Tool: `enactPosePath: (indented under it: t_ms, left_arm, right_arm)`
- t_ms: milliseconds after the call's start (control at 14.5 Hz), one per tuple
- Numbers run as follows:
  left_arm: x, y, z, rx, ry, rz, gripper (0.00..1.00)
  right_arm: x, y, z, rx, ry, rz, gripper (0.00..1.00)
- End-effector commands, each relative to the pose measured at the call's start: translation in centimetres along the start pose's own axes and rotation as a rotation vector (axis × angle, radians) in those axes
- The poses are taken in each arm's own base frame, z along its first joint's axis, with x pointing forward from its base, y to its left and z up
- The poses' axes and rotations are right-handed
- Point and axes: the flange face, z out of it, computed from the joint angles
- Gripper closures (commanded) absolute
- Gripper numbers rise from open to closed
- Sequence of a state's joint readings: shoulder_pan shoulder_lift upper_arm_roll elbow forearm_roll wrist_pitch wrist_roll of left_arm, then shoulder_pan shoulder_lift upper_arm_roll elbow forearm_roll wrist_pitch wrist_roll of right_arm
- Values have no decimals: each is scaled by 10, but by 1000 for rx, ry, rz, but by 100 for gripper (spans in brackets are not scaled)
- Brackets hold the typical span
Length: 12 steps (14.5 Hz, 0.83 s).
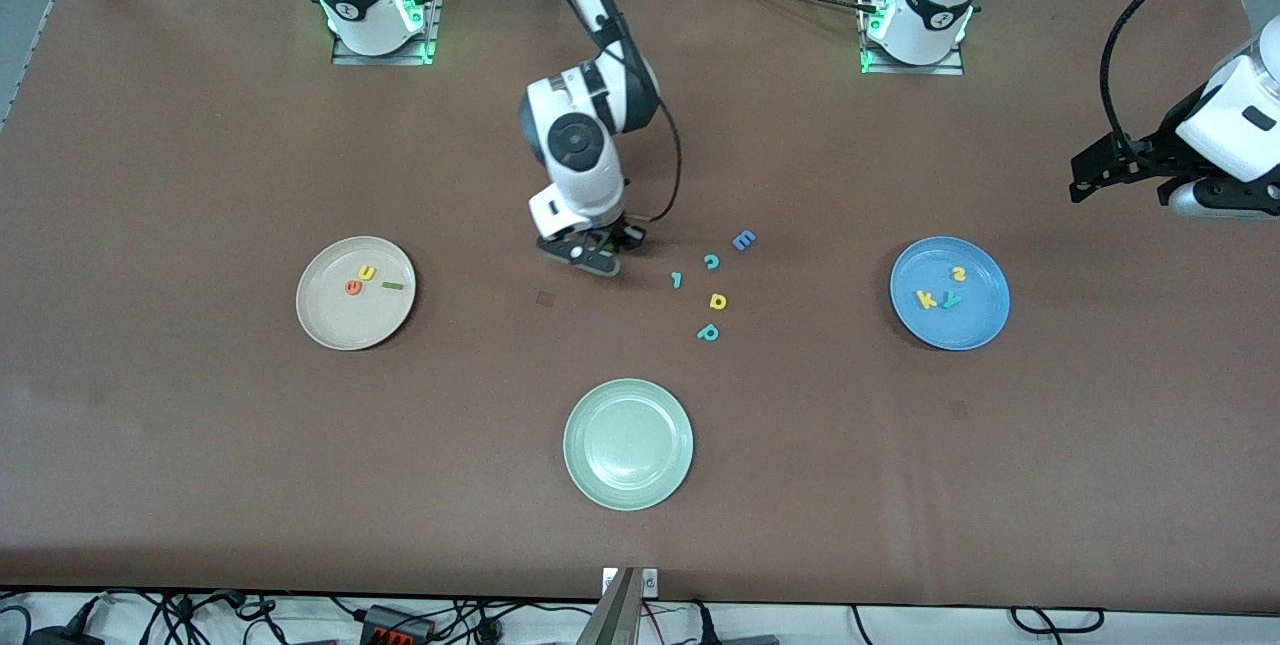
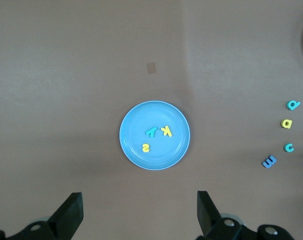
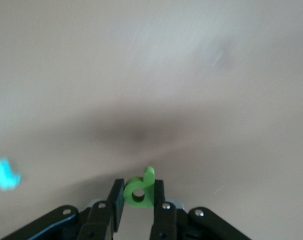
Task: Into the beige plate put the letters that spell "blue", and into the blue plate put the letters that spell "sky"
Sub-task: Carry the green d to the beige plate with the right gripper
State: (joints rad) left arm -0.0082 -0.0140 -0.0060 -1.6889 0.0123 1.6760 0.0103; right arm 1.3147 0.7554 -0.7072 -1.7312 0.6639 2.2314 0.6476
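My right gripper (image 3: 138, 187) is shut on the green b (image 3: 140, 192), which stands upright between its fingers. In the front view, this gripper (image 1: 600, 253) hangs over bare table beside the loose letters. The beige plate (image 1: 340, 330) holds the orange e (image 1: 353, 287), yellow u (image 1: 367, 273) and dark green l (image 1: 392, 285). The blue plate (image 1: 975, 330) holds the yellow s (image 1: 958, 274), yellow k (image 1: 926, 299) and teal y (image 1: 950, 300). My left gripper (image 2: 140, 210) waits open and high at its end of the table, looking down on that blue plate (image 2: 136, 120).
A pale green plate (image 1: 628, 443) lies nearest the front camera. Loose letters lie between the two other plates: a blue E (image 1: 743, 241), teal c (image 1: 711, 261), small teal piece (image 1: 677, 279), yellow d-shape (image 1: 717, 301) and teal p (image 1: 708, 332).
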Motion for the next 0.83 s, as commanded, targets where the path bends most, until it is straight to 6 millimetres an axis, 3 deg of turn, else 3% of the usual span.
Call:
enactPosePath:
  t_ms: [0, 138, 484, 622, 761]
  left_arm:
    - [-1, 1, -6, -23, -4, 13, 0]
    - [-1, 1, -6, -23, -4, 13, 0]
    - [-1, -3, -6, -23, -4, 9, 0]
    - [-1, -2, -6, -23, -4, 9, 0]
    - [-1, -3, -6, -23, -5, 9, 0]
  right_arm:
    - [57, 51, -50, -15, -65, -75, 89]
    - [100, 103, -59, -44, -115, -147, 89]
    - [189, 241, -42, -27, -212, -240, 89]
    - [207, 276, -33, -28, -223, -273, 89]
    - [209, 286, -26, -37, -226, -270, 89]
